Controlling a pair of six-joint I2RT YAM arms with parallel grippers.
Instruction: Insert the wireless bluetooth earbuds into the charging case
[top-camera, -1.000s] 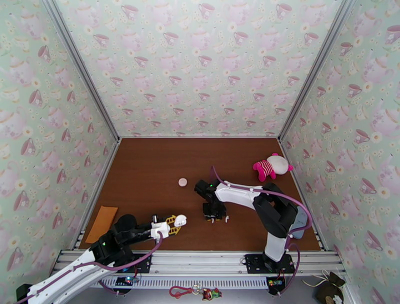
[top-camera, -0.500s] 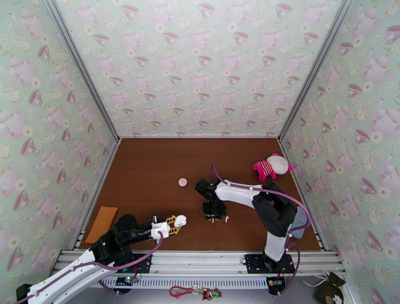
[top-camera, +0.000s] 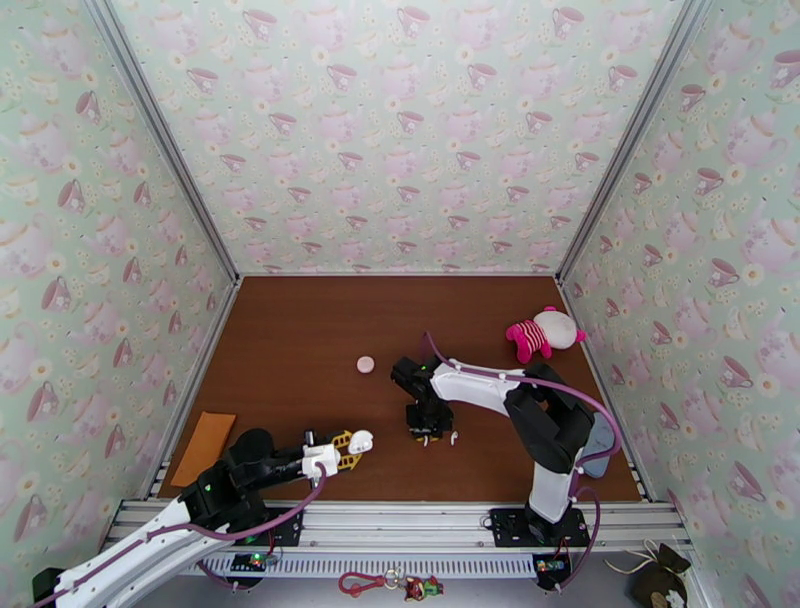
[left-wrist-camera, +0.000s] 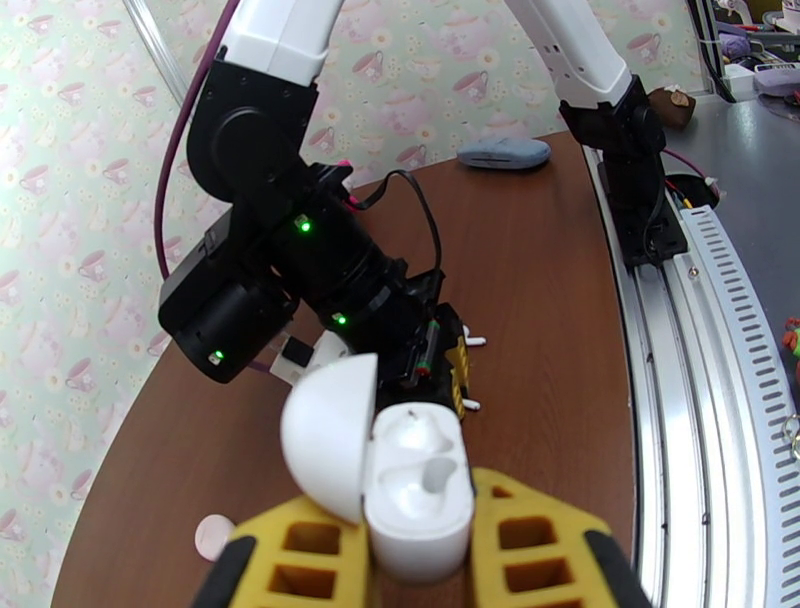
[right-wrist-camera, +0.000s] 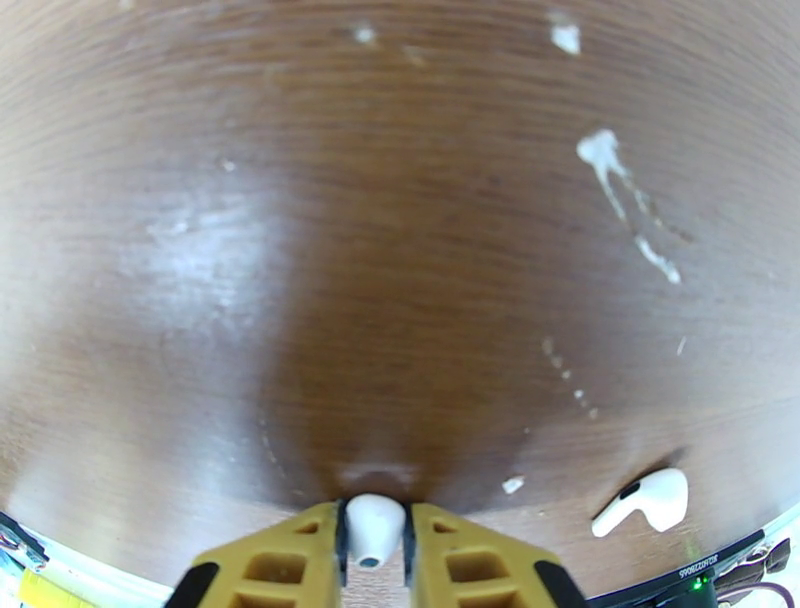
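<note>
Top: our right gripper (top-camera: 428, 432) sits low on the table (top-camera: 300, 340), loose earbud (top-camera: 455, 437) just beside. Left wrist: left gripper (left-wrist-camera: 415, 550) clamps the open charging case (left-wrist-camera: 418, 480). Right wrist: jaws nip the held earbud (right-wrist-camera: 373, 525) shallowly; we risk it squirting out.

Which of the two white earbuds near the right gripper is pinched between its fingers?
The earbud clamped in the right gripper, at the bottom centre of the right wrist view. The other earbud lies loose on the table, untouched.
</note>
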